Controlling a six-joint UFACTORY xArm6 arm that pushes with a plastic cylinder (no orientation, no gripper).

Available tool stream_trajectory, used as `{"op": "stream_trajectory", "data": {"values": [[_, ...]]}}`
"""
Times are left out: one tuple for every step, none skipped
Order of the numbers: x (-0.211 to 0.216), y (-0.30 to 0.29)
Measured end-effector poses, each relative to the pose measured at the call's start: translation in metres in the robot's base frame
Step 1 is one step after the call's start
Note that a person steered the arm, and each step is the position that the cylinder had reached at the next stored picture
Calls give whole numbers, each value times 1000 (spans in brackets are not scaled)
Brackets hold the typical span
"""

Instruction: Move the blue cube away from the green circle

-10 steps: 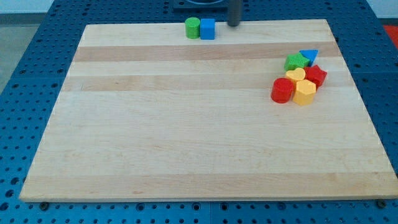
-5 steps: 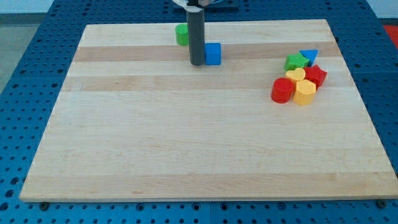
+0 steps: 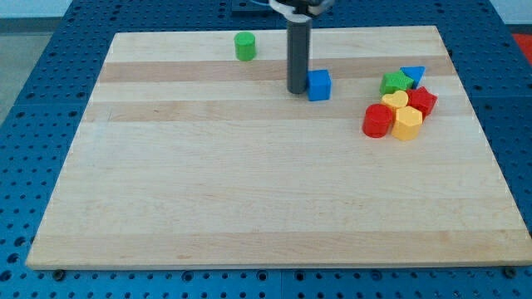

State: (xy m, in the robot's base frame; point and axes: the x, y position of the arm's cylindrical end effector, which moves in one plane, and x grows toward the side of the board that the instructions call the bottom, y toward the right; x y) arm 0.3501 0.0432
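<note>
The blue cube (image 3: pixel 318 85) sits on the wooden board right of centre near the view's top. The green circle (image 3: pixel 244 46) stands apart from it, up and to the view's left near the board's top edge. My tip (image 3: pixel 297 90) rests on the board just left of the blue cube, touching or almost touching its left side. The dark rod rises straight up from it to the view's top.
A cluster of blocks lies at the view's right: a blue triangle (image 3: pixel 411 75), a green star (image 3: pixel 396 82), a red block (image 3: pixel 422 100), a yellow heart (image 3: pixel 396 100), a yellow hexagon (image 3: pixel 407 122) and a red cylinder (image 3: pixel 377 120). The board's top edge (image 3: pixel 366 29) is near.
The rod came down between the two blocks and pushed the blue cube down and to the view's right. The green circle shifted slightly left and is now well apart from the cube.
</note>
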Motion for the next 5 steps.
{"op": "stream_trajectory", "data": {"values": [[2, 16], [-5, 15], [-21, 15], [-29, 33], [-22, 63]]}}
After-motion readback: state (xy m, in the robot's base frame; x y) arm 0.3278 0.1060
